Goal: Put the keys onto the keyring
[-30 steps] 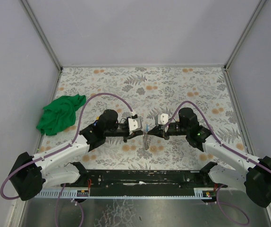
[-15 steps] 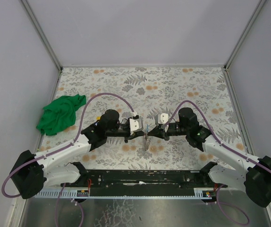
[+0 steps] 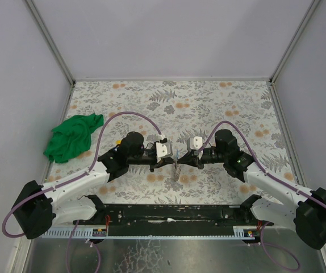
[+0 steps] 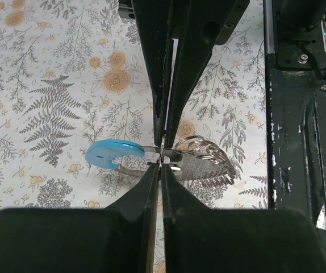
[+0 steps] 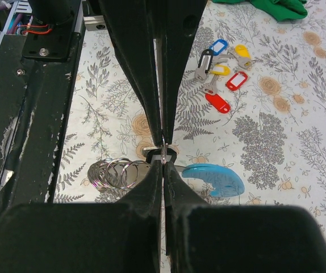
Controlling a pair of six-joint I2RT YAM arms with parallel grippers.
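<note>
The keyring (image 3: 176,166) hangs between both arms above the middle of the table. In the left wrist view its thin wire runs edge-on between the tips, with a light-blue arc (image 4: 112,153) on the left and a bunch of small steel rings (image 4: 201,150) on the right. My left gripper (image 4: 160,166) is shut on the wire from below in that view, and my right gripper (image 5: 163,165) is shut on it from the opposite side. The keys (image 5: 222,79), with red, yellow, blue and black tags, lie in a loose heap on the table beyond the grippers, untouched.
A crumpled green cloth (image 3: 71,136) lies at the table's left edge. The black base rail (image 3: 168,213) runs along the near edge, well in front of the grippers. Grey walls enclose the patterned table (image 3: 208,102) on three sides.
The left gripper has edged slightly right, toward the right one. Both stay shut on the keyring, which hangs a little closer under the tips.
</note>
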